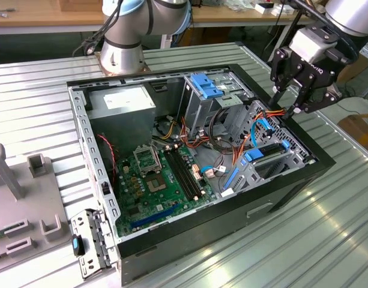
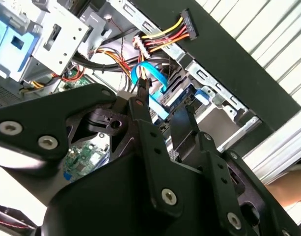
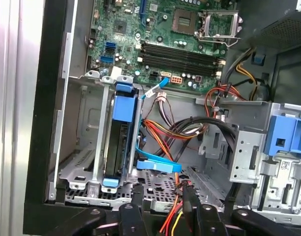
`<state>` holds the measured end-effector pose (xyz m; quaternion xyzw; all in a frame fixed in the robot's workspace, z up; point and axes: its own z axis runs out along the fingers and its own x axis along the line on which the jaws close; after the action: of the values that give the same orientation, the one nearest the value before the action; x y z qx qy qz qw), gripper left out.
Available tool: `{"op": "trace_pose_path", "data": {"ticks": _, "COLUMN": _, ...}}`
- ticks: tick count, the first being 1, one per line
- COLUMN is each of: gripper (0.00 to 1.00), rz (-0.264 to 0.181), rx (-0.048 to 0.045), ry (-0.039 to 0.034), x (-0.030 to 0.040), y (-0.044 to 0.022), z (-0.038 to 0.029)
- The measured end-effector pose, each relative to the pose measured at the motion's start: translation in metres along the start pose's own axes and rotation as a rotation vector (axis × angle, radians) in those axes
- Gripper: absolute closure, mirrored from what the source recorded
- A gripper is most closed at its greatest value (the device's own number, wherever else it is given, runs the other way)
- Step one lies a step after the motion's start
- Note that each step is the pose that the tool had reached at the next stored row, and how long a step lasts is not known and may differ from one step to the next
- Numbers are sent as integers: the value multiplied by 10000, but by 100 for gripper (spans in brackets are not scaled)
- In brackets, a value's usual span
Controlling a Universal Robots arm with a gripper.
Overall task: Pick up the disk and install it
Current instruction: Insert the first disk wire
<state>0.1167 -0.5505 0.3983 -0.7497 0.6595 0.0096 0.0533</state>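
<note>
Starting at the black two-finger gripper (image 1: 290,103): spread open, clasping nothing, hanging high toward the exterior view's right, close over the rim of the open black metal computer case (image 1: 328,163). Tilted down into the case, probably to keep a line on the bay below.

Between the fingertips (image 3: 138,194) in the first wrist view, loose red, orange and yellow power wires (image 3: 172,216), lying behind, not held.

Further in, the flat dark-edged disk (image 3: 119,145) in its blue plastic carrier. Standing on edge inside the perforated silver metal drive cage (image 3: 79,172), right of centre in the exterior view. Seemingly seated already, hence no grasp.

Beside it, a flat blue data cable (image 3: 157,164). Beyond, the green motherboard (image 3: 155,29).
</note>
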Motion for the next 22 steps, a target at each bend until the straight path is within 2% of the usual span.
{"op": "trace_pose_path", "data": {"ticks": 3, "gripper": 55, "rz": -289, "rx": -25, "ry": -15, "x": 4, "y": -37, "z": 7}}
{"op": "trace_pose_path", "data": {"ticks": 11, "gripper": 55, "rz": -390, "rx": -34, "ry": -22, "x": 2, "y": -92, "z": 11}}
{"op": "trace_pose_path", "data": {"ticks": 13, "gripper": 55, "rz": -494, "rx": -43, "ry": -30, "x": 9, "y": -161, "z": 15}}
{"op": "trace_pose_path", "data": {"ticks": 15, "gripper": 55, "rz": -684, "rx": -58, "ry": -43, "x": 14, "y": -203, "z": 19}}
{"op": "trace_pose_path", "data": {"ticks": 18, "gripper": 55, "rz": -1111, "rx": -95, "ry": -71, "x": 25, "y": -282, "z": 40}}
{"op": "trace_pose_path", "data": {"ticks": 22, "gripper": 55, "rz": -1535, "rx": -132, "ry": -94, "x": 33, "y": -324, "z": 60}}
